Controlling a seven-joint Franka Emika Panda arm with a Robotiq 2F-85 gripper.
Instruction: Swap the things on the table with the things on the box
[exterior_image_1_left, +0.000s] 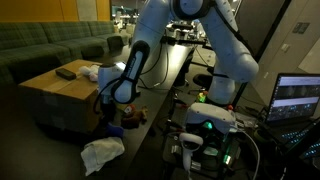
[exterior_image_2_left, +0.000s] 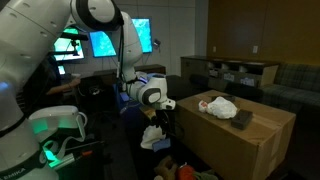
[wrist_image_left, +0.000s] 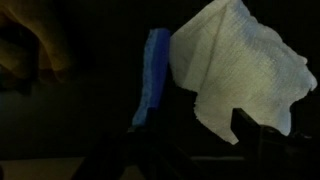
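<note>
The tan box (exterior_image_1_left: 50, 88) (exterior_image_2_left: 245, 150) carries a white crumpled cloth (exterior_image_1_left: 92, 72) (exterior_image_2_left: 220, 107) and a flat dark object (exterior_image_1_left: 66, 72) (exterior_image_2_left: 242, 118) on its top. On the black table (exterior_image_1_left: 150, 140) beside the box lie another white cloth (exterior_image_1_left: 102, 152) (exterior_image_2_left: 152, 136) (wrist_image_left: 240, 65), a blue object (wrist_image_left: 155, 80) and a small brown toy (exterior_image_1_left: 131, 118). My gripper (exterior_image_1_left: 106, 103) (exterior_image_2_left: 166, 122) (wrist_image_left: 195, 135) hangs low between box and table cloth, just above the cloth. Its dark fingers (wrist_image_left: 250, 125) stand apart, open, with nothing between them.
A green sofa (exterior_image_1_left: 50, 45) stands behind the box. Lit monitors (exterior_image_2_left: 105, 42) (exterior_image_1_left: 295, 98) and the robot base with a green light (exterior_image_1_left: 205, 125) (exterior_image_2_left: 55, 130) sit at the table's side. A colourful item (exterior_image_2_left: 180, 170) lies near the table's front.
</note>
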